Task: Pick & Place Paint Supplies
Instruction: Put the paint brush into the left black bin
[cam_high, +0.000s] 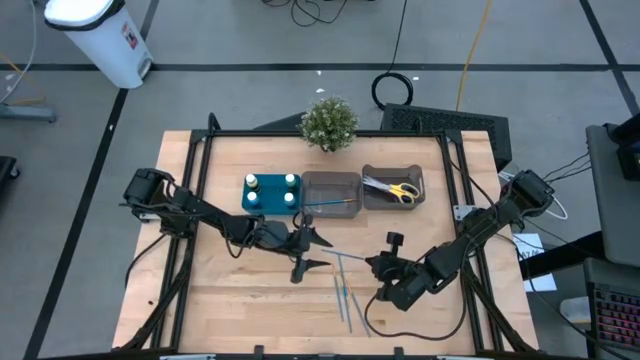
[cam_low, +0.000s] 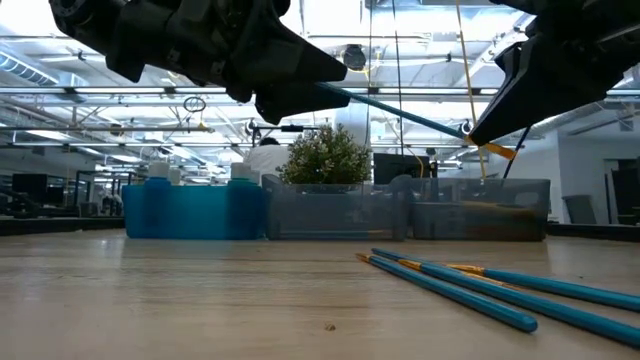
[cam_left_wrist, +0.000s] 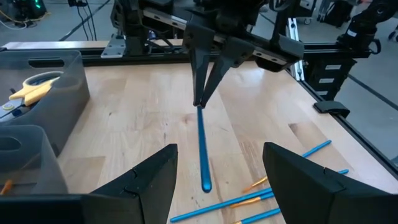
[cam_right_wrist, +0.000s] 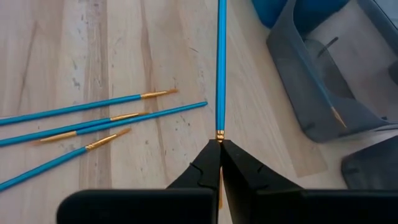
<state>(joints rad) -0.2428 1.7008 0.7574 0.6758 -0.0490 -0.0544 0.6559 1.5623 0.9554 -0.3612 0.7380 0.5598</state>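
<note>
My right gripper (cam_right_wrist: 219, 144) is shut on a thin blue brush (cam_right_wrist: 221, 68) and holds it above the table's middle. The brush's blue handle reaches toward my left gripper (cam_left_wrist: 221, 147). That gripper is open, and its two fingers stand on either side of the handle's free end (cam_left_wrist: 206, 183) without touching it. In the high view the two grippers (cam_high: 312, 252) (cam_high: 372, 264) face each other. Several more blue brushes (cam_high: 346, 295) lie flat on the wood near the front. My right gripper pinches the brush at its golden ferrule (cam_right_wrist: 219, 133) between its two fingertips. It comes slanting down from the table's right side, and the handle runs on roughly in line with the fingers. The brush is lifted clear and nearly level, with its short orange end (cam_low: 497, 150) behind the fingertips.
At the back stand a teal tray (cam_high: 252, 200) with white-capped bottles, a grey bin (cam_high: 330, 180) with one brush in it, and a grey bin (cam_high: 372, 201) with yellow-handled scissors. A small potted plant (cam_high: 328, 122) stands behind them. Bare wood lies at the front left.
</note>
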